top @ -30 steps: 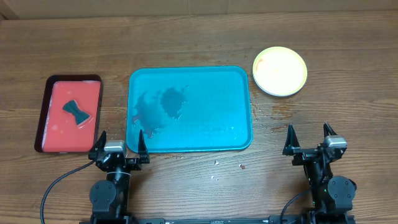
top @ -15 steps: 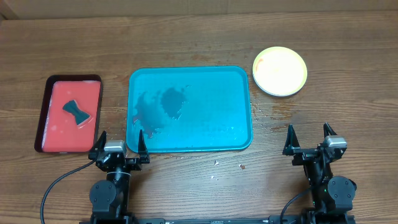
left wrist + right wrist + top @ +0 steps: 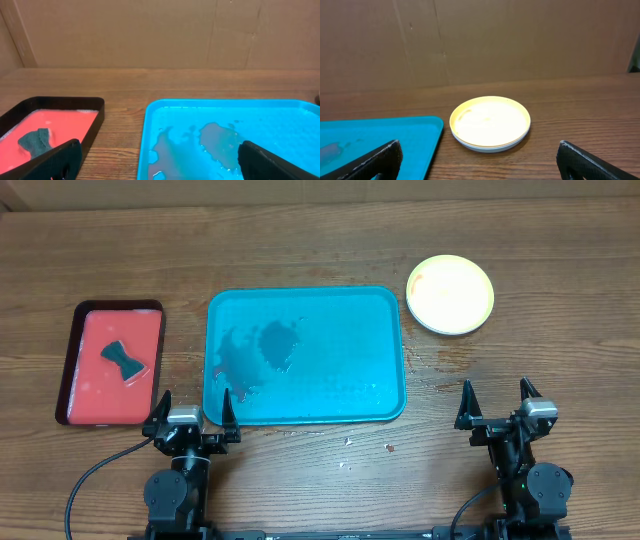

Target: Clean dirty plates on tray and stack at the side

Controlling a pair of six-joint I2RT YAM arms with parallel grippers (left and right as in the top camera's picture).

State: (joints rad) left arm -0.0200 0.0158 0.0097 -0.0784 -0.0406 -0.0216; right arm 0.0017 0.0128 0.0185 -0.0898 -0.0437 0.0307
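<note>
Plates (image 3: 450, 294) sit stacked on the table (image 3: 300, 230) just off the far right corner of the tray (image 3: 350, 350), yellow-green one on top. That tray holds only a wet smear. Nothing has moved in the last second: your left end effector (image 3: 193, 396) and right end effector (image 3: 495, 386) rest at the near edge, both spread wide and empty. You can likely call the job finished.

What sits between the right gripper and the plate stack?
Only table wood with some dark marks lies between the right gripper and plate stack; the overhead view shows it.
</note>
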